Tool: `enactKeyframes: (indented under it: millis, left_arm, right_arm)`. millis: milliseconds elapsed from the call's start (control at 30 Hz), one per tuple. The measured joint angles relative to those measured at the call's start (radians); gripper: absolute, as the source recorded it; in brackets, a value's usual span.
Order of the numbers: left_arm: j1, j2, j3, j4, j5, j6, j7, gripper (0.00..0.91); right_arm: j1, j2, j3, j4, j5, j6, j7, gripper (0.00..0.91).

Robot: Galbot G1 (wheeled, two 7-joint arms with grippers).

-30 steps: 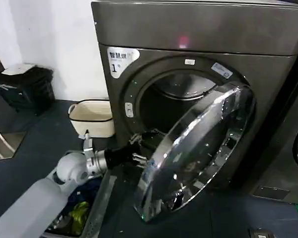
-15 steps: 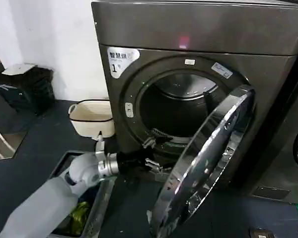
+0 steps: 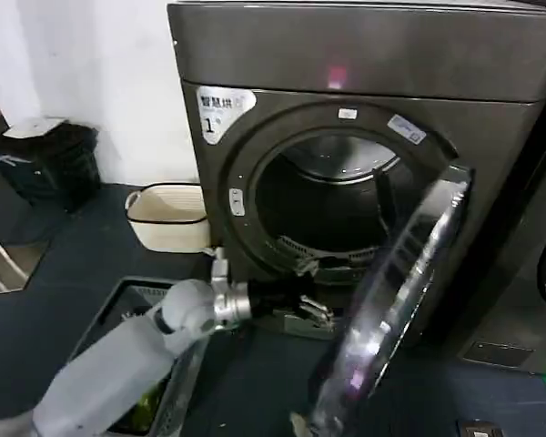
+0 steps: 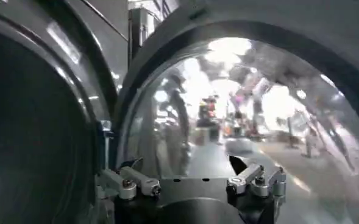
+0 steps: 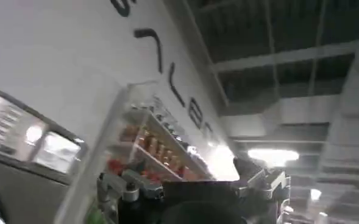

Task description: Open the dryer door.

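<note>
Change since earlier frames: dryer door (image 3: 396,300) has swung wider, now nearly edge-on to the head camera; left gripper (image 3: 311,293) has moved right and slightly down, following the door.
Dryer door: open, on the right side of the porthole, chrome rim facing out; mirrored surface fills the left wrist view (image 4: 252,109).
Dryer (image 3: 346,55): porthole exposed, pink light lit, sticker "1" at upper left.
Left gripper: fingers (image 4: 136,182) spread apart, holding nothing, at the lower edge of the opening, near the door's inner face.
Right gripper (image 5: 194,185): fingers parted, holding nothing, pointing up toward ceiling and wall.
Floor: cream basket (image 3: 168,217) beside the dryer.
</note>
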Motion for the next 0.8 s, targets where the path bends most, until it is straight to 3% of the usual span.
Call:
enactKeyframes:
  millis: [367,567,800]
  left_arm:
    - [-0.068,-0.070,0.120,0.031,0.017,-0.016,-0.048,0.907]
    - [-0.093,-0.109,0.168,0.060,0.041,-0.039,-0.074,0.907]
    - [-0.131,-0.160,0.212,0.093,0.039,-0.059,-0.098,0.907]
  right_arm:
    - [-0.039,-0.015,0.117,-0.027,-0.047,-0.047,0.043,0.907]
    - [-0.051,-0.014,0.155,-0.045,-0.118,-0.044,0.055,0.907]
    - [-0.072,-0.010,0.197,-0.053,-0.122,-0.058,0.068,0.907]
